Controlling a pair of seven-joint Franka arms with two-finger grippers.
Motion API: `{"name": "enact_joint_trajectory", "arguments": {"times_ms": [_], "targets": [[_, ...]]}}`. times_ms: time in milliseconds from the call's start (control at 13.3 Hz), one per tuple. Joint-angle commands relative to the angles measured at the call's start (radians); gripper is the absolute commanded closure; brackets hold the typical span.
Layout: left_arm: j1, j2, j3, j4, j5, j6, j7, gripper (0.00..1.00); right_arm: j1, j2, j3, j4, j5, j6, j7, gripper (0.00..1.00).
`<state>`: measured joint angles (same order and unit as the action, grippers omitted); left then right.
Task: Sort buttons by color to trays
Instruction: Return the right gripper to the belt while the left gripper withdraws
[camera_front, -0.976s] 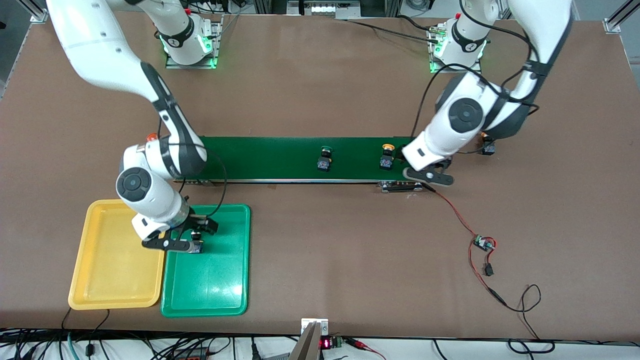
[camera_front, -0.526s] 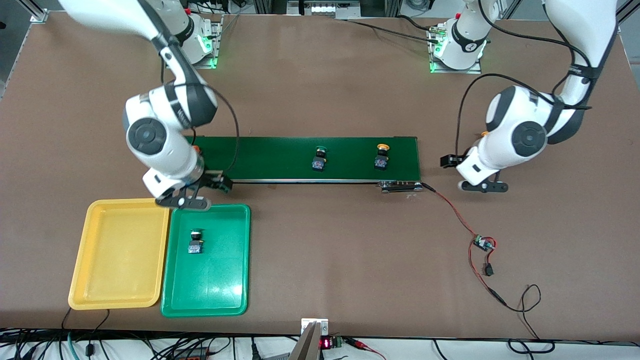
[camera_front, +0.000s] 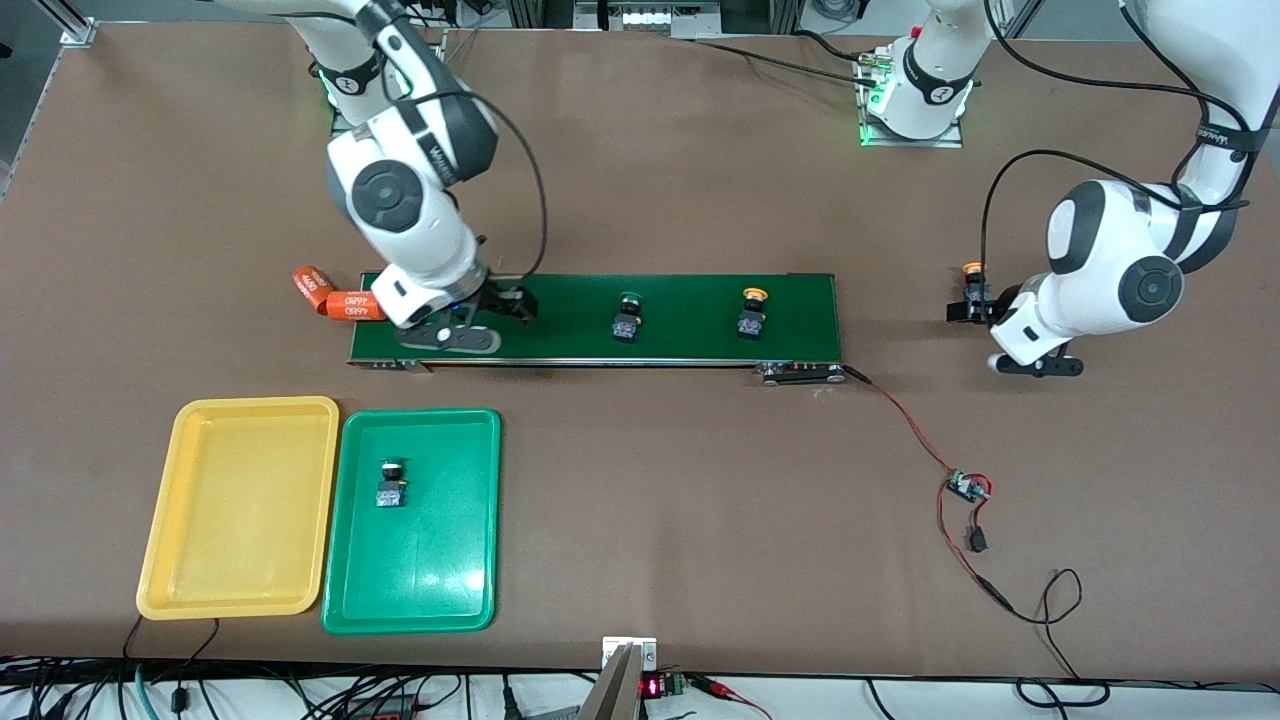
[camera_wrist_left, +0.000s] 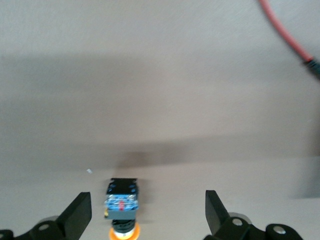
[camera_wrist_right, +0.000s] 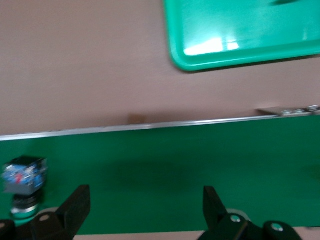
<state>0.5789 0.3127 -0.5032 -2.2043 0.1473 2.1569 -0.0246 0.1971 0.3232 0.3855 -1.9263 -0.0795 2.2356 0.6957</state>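
Observation:
One green-capped button (camera_front: 392, 483) lies in the green tray (camera_front: 430, 560), beside the yellow tray (camera_front: 240, 500). On the dark-green belt (camera_front: 680, 340) stand a green button (camera_front: 627, 318) (camera_wrist_right: 25, 182) and a yellow button (camera_front: 752, 314). Another yellow button (camera_front: 972, 290) (camera_wrist_left: 122, 205) sits on the table off the belt's end near the left arm. My left gripper (camera_front: 975, 315) (camera_wrist_left: 147, 215) hangs open over it, one finger (camera_wrist_left: 77, 215) on each side, not touching. My right gripper (camera_front: 480, 320) (camera_wrist_right: 145, 207) is open and holds nothing over the belt's end near the right arm.
Two orange cylinders with printed text (camera_front: 335, 295) lie at the belt's end near the right arm. A red and black wire runs from the belt to a small circuit board (camera_front: 965, 487), nearer the camera. The green tray's corner (camera_wrist_right: 245, 30) shows in the right wrist view.
The right gripper rose off the green tray, leaving the green button there, and moved over the belt. The left arm swung from the belt's end to the table button. Both belt buttons shifted toward the right arm's end.

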Motion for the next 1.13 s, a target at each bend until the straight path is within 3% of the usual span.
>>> {"name": "enact_joint_trajectory", "arguments": {"times_ms": [0,300,676,1052], "targets": [[0.038,-0.014,-0.003,-0.052,-0.012,0.004,0.048,0.00,0.034,0.017,0.001,-0.016,0.004,0.047,0.041,0.00],[0.041,0.005,0.000,-0.101,-0.011,0.041,0.048,0.00,0.080,0.059,-0.001,-0.013,-0.014,0.101,0.140,0.00],[0.041,0.011,0.023,-0.137,0.026,0.067,0.049,0.00,0.107,0.088,-0.002,-0.003,-0.112,0.102,0.266,0.00],[0.041,0.032,0.046,-0.163,0.029,0.116,0.049,0.00,0.110,0.100,-0.002,0.015,-0.115,0.102,0.334,0.00]]}}
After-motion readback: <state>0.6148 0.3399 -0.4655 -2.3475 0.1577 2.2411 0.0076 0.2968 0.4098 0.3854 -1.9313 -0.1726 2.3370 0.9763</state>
